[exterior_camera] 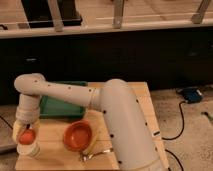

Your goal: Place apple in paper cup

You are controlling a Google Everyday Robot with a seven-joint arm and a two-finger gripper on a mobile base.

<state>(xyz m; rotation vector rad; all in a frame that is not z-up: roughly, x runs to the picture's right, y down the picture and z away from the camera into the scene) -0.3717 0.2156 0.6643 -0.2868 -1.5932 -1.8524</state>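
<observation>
The hand (25, 133) is seen at the front left corner of the worktop (52, 152), pointed downward and closed narrowly around the apple (28, 136), which is gripped between the fingers. The apple is held right at the mouth of the paper cup (31, 150), which stands upright directly beneath it; whether the fruit touches the rim cannot be told. Just to the right of the cup, an orange bowl (78, 136) is set on the wood, apart from the cup. A thin yellowish item (93, 143) is laid beside the bowl's right edge, and its kind cannot be made out. Behind the hand, a green tray (59, 108) is placed towards the back of the worktop, partly covered by the pale arm (117, 117), which is stretched across from the right.
</observation>
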